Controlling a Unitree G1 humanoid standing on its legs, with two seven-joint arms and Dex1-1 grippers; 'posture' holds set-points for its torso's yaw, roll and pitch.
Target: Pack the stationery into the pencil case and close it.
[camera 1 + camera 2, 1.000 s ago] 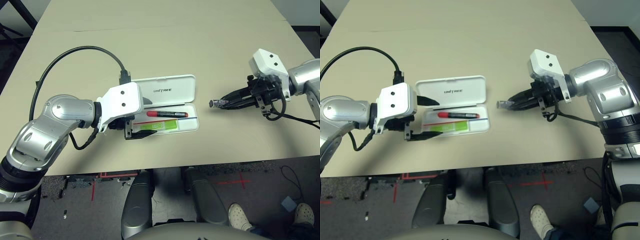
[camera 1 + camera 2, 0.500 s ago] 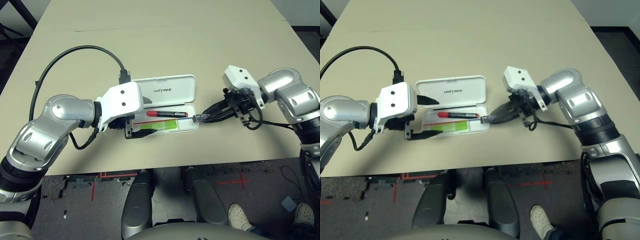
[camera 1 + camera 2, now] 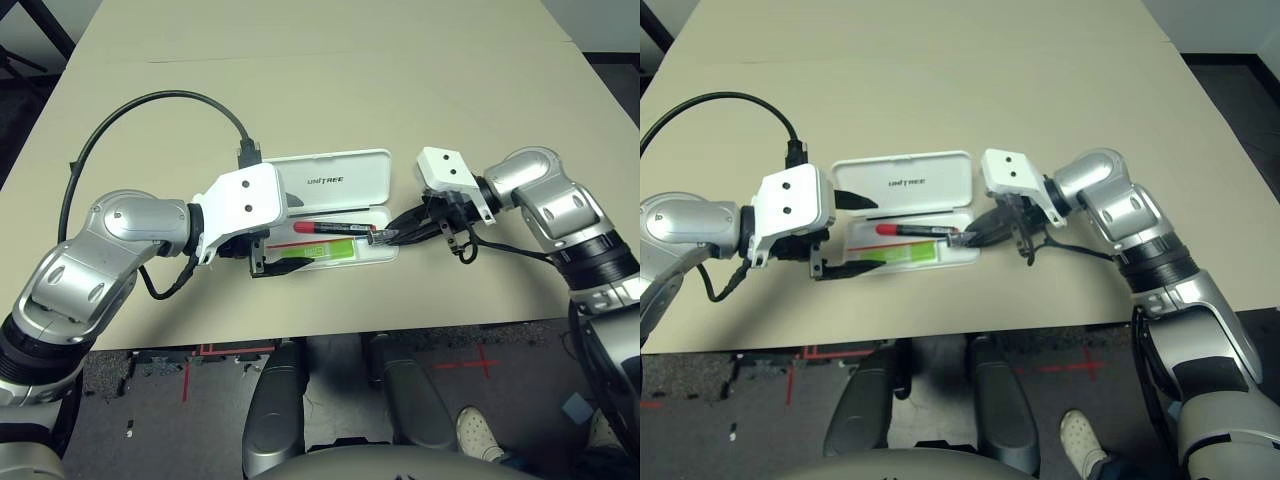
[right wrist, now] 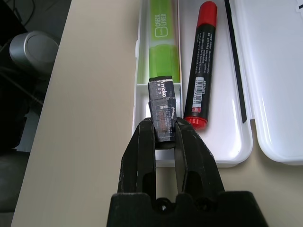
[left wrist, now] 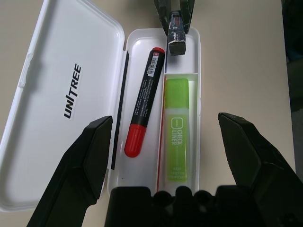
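Right end effector [image 3: 388, 235], clamped on the small dark grey piece [image 4: 161, 109], has swung in from open tabletop [image 3: 300, 90] to the open pencil case's [image 3: 380, 255] right end, the piece now poised over the tray beside the lime-green stick [image 5: 177, 132] and red marker [image 5: 145, 99]; likely only release and lid-closing remain. Left end effector [image 5: 173, 142] stays spread wide at the case's left end, holding nothing. Case sits near the beige tabletop's front edge; dark floor with red tape marks below.
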